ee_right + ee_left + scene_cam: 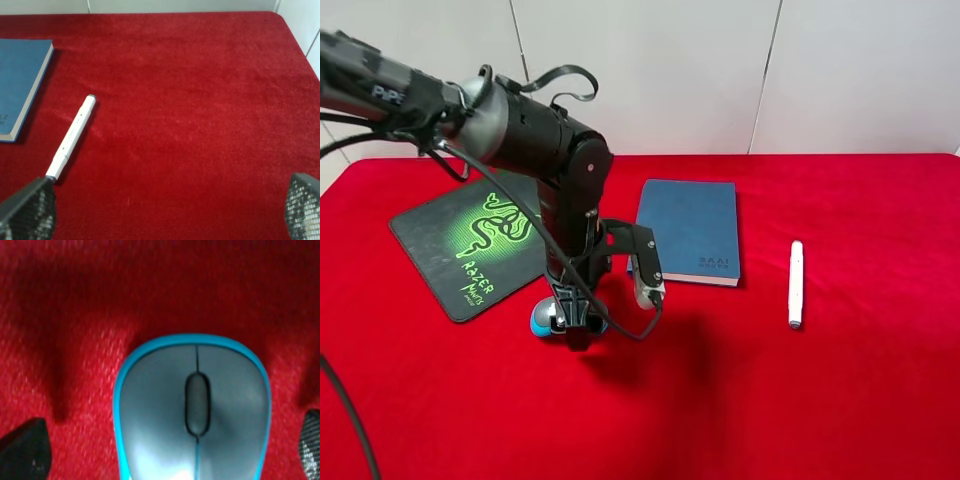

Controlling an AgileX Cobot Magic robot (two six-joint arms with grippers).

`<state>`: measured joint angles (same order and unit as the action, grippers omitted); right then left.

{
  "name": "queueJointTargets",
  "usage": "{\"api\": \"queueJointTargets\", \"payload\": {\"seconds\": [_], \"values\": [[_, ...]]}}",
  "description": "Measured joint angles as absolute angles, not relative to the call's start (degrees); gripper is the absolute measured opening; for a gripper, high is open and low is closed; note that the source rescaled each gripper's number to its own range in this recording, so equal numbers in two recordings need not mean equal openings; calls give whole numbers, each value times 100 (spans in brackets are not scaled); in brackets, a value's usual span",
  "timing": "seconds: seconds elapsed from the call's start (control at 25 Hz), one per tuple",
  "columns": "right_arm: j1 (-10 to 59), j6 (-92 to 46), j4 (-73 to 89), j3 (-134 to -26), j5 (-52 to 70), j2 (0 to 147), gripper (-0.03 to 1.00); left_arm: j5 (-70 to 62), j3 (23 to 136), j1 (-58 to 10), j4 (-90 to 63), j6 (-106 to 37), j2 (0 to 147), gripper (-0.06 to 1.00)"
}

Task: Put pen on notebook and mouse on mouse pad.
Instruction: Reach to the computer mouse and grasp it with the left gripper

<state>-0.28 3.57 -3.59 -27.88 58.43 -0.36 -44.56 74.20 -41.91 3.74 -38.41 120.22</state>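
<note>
- Mouse [165,405]: lies on the red counter [820,400], just beside the mouse pad [440,240], not on it.
- Left jaws: spread wide, straddling the mouse, not gripping it.
- Pen [796,284]: lies on the counter, apart from the notebook [688,225].
- Right jaws: spread wide, empty, above the counter near the pen.

I am logging: mouse [195,410] between my left jaws, grey top, blue rim; ahead of my right jaws, white pen [71,137], blue notebook [20,75], red cloth [200,100]; mouse pad [420,235] black, green snakes.
</note>
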Motion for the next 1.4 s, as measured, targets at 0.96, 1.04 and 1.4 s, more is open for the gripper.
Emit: {"api": "queueJointTargets", "payload": {"seconds": [0.96, 1.04, 1.4], "values": [[-28, 357, -359, -2788, 5843, -36, 100, -4442, 7420, -4191, 377, -3861, 12115, 0], [-28, 357, -359, -2788, 5843, -36, 100, -4442, 7420, -4191, 377, -3861, 12115, 0], [-28, 357, -359, -2788, 5843, -36, 100, -4660, 7471, -4191, 381, -3861, 12098, 0]]}}
